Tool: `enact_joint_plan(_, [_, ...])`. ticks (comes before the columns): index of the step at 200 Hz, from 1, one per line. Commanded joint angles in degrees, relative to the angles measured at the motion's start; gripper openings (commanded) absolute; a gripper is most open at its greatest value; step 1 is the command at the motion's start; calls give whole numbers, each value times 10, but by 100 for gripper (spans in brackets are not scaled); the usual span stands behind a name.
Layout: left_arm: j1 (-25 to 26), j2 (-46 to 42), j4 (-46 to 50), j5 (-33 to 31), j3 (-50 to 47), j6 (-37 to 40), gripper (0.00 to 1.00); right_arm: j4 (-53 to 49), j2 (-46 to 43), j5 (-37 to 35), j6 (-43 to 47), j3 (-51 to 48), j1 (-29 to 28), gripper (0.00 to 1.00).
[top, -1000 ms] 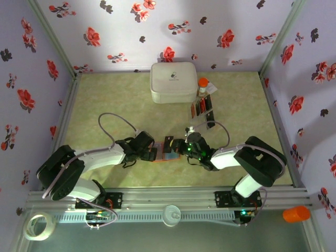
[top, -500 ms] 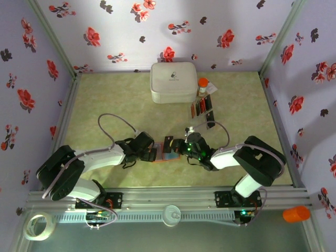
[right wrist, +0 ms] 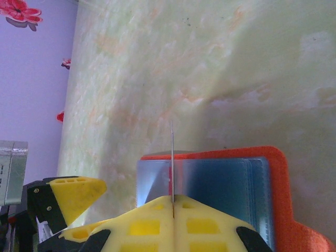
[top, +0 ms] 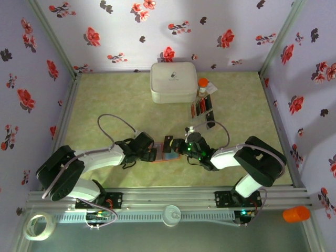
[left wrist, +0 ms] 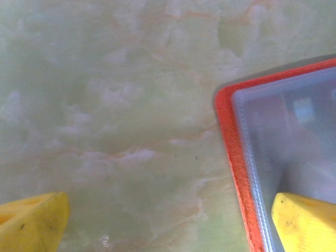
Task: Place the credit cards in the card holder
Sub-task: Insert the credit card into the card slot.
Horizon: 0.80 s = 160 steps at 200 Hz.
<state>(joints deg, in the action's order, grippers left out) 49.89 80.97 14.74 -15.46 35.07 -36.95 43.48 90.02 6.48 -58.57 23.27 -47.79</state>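
The orange card holder lies open near the table's front, its blue-grey plastic sleeves up. My right gripper is shut on a black credit card. In the right wrist view that card is edge-on, upright over the sleeves' left part, clamped between the pads. My left gripper is open at the holder's left end. One of its yellow fingers rests on the sleeve beside the orange rim; the other is over bare table. More red and black credit cards lie in a row at the back right.
A large white rounded case stands at the back centre with an orange-capped bottle beside it. A lone black card lies just in front of the row of cards. Floral walls close in three sides.
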Motion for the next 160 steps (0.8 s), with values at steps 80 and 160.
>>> enact_joint_plan(80, [6,-4,19,-11,-12,-5,100,34,23,16,2,12,-3,0])
enact_joint_plan(160, [6,-3,18,-12,-15,-6,100,36,39,49,4,20,0,0])
